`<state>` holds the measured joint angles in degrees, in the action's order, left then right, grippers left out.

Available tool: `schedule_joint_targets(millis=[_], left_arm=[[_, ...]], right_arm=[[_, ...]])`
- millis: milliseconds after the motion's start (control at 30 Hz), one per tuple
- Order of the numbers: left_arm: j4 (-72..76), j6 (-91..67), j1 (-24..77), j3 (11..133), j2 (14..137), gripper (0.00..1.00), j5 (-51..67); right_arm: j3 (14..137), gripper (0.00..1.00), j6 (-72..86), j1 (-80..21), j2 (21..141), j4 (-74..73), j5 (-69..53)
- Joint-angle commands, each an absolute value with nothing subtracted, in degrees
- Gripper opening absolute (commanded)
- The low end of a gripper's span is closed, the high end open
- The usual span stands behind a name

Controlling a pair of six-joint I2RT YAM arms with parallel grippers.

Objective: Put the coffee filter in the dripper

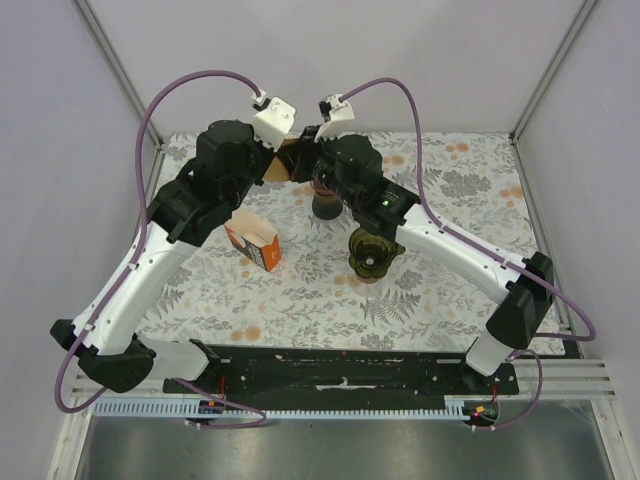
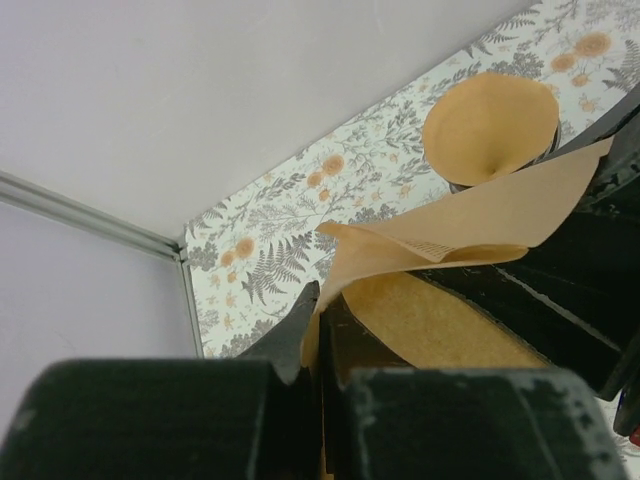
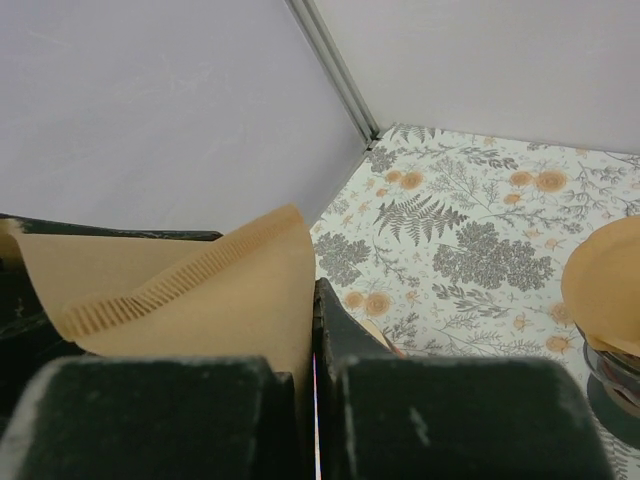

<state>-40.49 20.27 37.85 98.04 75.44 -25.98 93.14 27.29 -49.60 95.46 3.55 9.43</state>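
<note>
A brown paper coffee filter (image 1: 288,160) hangs in the air at the back of the table, held from both sides. My left gripper (image 1: 276,160) is shut on one edge of the filter (image 2: 470,220), as the left wrist view shows (image 2: 320,310). My right gripper (image 1: 306,158) is shut on its other, crimped edge (image 3: 200,290), as the right wrist view shows (image 3: 315,300). The filter is partly spread open between them. An empty dark translucent dripper (image 1: 372,255) stands on the table nearer the front, to the right of both grippers.
A second dark holder (image 1: 325,205) with an opened brown filter in it (image 2: 490,125) stands just below the grippers; it also shows in the right wrist view (image 3: 608,290). An orange-and-white filter box (image 1: 253,243) lies to the left. Enclosure walls are close behind.
</note>
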Motion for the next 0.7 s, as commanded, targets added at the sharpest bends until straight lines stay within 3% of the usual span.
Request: schedule_joint_targets(millis=[0,100,133,233,333,533,667], left_arm=[[-38.06,21.53,37.44,98.7,73.83,0.02,-30.32],[-38.14,21.53,37.44,98.26,73.83,0.02,-29.89],[-38.49,21.53,37.44,98.26,73.74,0.08,-28.4],[-42.43,21.09,37.44,99.22,73.39,0.5,-18.67],[-46.48,19.78,37.35,100.63,73.04,0.66,-7.33],[-51.68,17.41,37.44,104.32,74.0,0.85,10.7],[-52.29,14.77,37.44,106.25,75.93,0.88,18.35]], right_arm=[[94.39,0.0,23.65,-47.9,93.34,1.68,14.5],[95.19,0.0,22.33,-47.81,93.87,0.09,14.68],[95.19,0.0,21.8,-47.81,93.69,0.09,14.42],[96.85,0.0,19.43,-46.76,93.08,-4.82,11.44],[100.62,0.0,17.41,-44.22,92.9,-16.04,5.12],[103.1,0.0,11.69,-42.19,88.78,-36.89,3.07],[99.68,0.0,10.99,-40.08,84.03,-44.98,2.11]])
